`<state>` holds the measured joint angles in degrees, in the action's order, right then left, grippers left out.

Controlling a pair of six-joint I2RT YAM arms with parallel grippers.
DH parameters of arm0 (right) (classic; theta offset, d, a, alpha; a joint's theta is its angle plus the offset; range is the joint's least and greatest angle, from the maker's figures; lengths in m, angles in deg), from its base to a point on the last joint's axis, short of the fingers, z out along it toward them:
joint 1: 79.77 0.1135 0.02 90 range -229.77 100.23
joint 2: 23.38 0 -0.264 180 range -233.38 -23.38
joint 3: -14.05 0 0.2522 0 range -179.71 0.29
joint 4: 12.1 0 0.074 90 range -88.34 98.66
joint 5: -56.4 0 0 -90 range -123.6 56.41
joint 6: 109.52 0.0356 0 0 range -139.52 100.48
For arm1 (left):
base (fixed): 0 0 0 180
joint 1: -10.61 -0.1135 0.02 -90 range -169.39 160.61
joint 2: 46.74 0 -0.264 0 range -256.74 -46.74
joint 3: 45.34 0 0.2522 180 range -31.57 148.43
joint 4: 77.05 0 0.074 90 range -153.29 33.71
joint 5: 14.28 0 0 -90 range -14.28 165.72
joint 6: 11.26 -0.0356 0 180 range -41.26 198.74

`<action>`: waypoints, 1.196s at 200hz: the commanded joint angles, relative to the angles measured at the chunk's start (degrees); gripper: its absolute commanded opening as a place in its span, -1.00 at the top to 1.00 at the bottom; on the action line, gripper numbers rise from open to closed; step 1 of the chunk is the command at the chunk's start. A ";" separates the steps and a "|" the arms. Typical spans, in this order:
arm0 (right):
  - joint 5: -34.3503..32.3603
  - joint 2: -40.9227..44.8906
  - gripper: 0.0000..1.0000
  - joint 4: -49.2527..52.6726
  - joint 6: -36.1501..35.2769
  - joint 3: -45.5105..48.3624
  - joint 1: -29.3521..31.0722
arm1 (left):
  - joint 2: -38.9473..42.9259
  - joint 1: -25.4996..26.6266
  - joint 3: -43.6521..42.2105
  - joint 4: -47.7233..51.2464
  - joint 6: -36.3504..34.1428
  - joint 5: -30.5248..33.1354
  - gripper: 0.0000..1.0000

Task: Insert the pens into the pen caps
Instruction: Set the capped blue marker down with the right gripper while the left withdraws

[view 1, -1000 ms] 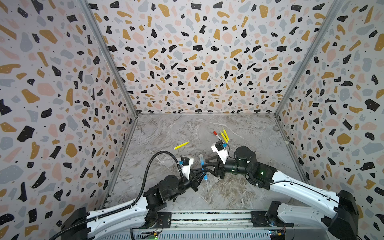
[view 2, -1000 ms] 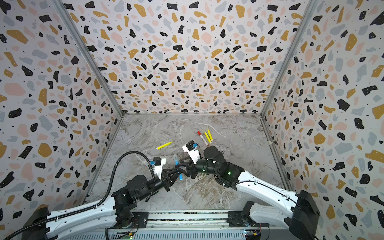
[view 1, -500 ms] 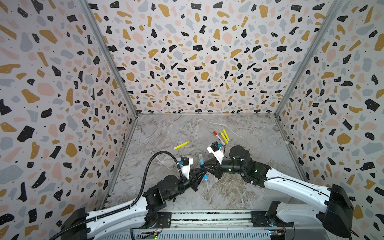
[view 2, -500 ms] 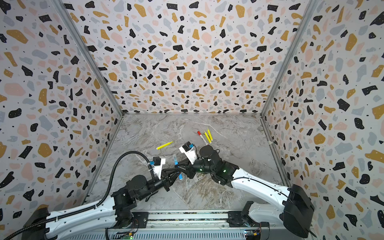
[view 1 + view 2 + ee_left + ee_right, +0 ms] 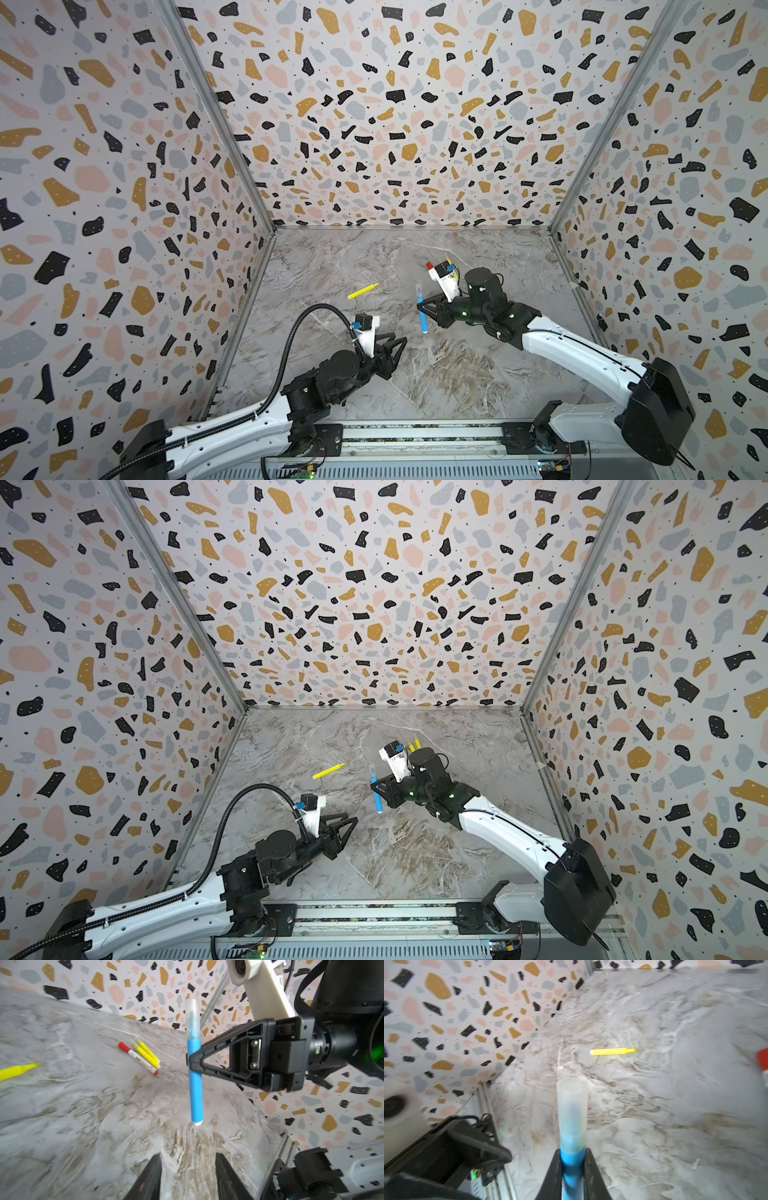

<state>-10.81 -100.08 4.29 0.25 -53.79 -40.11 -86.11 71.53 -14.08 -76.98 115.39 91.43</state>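
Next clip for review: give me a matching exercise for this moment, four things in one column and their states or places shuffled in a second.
Things:
1. blue pen
2. lone yellow pen
3. red-ended pen
4. left gripper

States:
A. open, holding nothing
B. lying beside two yellow pens
C. held in the right gripper, clear cap on its tip
D. lying alone on the table, uncapped

Pairs: 1-C, 2-D, 3-B, 4-A
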 commanded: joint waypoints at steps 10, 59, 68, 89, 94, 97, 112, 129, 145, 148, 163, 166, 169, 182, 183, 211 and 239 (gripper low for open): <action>-7.96 -8.49 0.81 12.30 -5.82 -7.57 -1.78 | 2.82 0.23 -1.11 7.37 4.06 6.06 0.14; -17.64 -28.45 0.81 24.69 -11.29 -25.67 -0.69 | 6.35 0.25 -2.77 8.63 5.87 5.85 0.16; -20.24 -32.05 0.81 27.03 -12.18 -29.39 -0.74 | 6.70 0.25 -2.11 9.49 5.51 6.12 0.16; -26.20 -40.33 0.84 34.05 -13.97 -39.23 -1.40 | 7.70 0.30 -1.16 11.15 4.73 6.56 0.16; -27.45 -41.78 0.84 35.18 -14.33 -41.21 -1.40 | 8.03 0.33 -1.07 11.36 4.70 6.55 0.16; -27.98 -42.54 0.84 35.71 -14.58 -42.09 -1.48 | 8.24 0.33 -1.03 11.51 4.68 6.75 0.16; -30.03 -45.39 0.84 37.08 -15.66 -46.01 -1.46 | 9.11 0.33 -1.15 11.81 4.59 7.05 0.16; -32.69 -48.88 0.85 39.29 -16.94 -50.54 -1.43 | 9.75 0.33 -1.50 11.80 4.72 7.14 0.16; -35.67 -52.09 0.84 41.35 -18.01 -54.67 -1.43 | 10.08 0.33 -1.51 12.19 4.70 7.15 0.16; -36.16 -52.60 0.84 41.69 -18.15 -55.40 -1.54 | 10.17 0.33 -1.50 12.32 4.67 7.15 0.16; -37.42 -55.55 0.82 43.58 -18.71 -59.19 -2.07 | 10.52 0.33 -1.50 12.69 4.61 7.28 0.16; -37.73 -56.04 0.81 43.99 -18.76 -59.96 -2.19 | 10.55 0.33 -1.49 12.72 4.59 7.26 0.16; -38.20 -56.58 0.81 44.25 -18.85 -60.61 -2.21 | 10.69 0.33 -1.43 12.81 4.66 7.38 0.16; -40.62 -58.50 0.77 45.29 -19.16 -63.27 -2.35 | 11.03 0.33 -1.33 13.07 4.41 7.47 0.16; -40.80 -58.62 0.76 45.37 -19.20 -63.48 -2.37 | 11.05 0.33 -1.33 13.08 4.41 7.49 0.16; -45.66 -60.74 0.48 47.12 -19.44 -67.03 -2.42 | 11.57 0.33 -0.91 13.85 3.92 7.72 0.16; -47.34 -59.37 0.28 46.94 -18.62 -66.39 -1.87 | 11.61 0.33 -0.85 13.89 3.48 8.20 0.15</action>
<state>-53.95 -161.85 48.31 -18.60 -118.91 -42.32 -74.97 71.53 -16.63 -62.86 120.09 97.94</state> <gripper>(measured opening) 0.347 0.420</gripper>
